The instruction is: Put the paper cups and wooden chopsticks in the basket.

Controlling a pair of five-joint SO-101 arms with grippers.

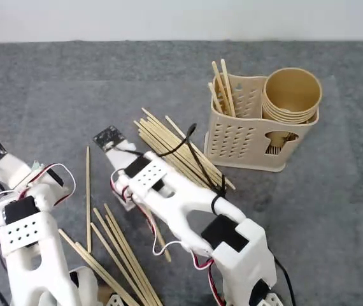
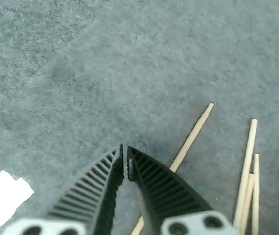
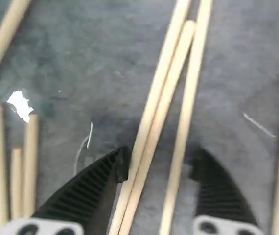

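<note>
1. Both arms rise from the near table edge. Their bases are cut off by the edge of the high view.
2. The left gripper points down at the mat on the left side. Its fingers are together, with nothing between them. A single chopstick lies just beside the tips. It is not gripped.
3. The right gripper points down near the table centre. Its fingers are apart and straddle chopsticks lying flat on the mat.
4. Loose chopsticks lie scattered between the two arms. Some run under the arm housings, so their count cannot be told.
5. Farther back, a chopstick bundle lies diagonally on the mat. The right arm and a black cable cross over part of it.
6. The basket stands upright at the far right. It holds stacked paper cups in one compartment and upright chopsticks in the other. The basket wall hides the cups' lower parts.
7. The surface is a grey mat. A pale wall runs along its far edge.
</note>
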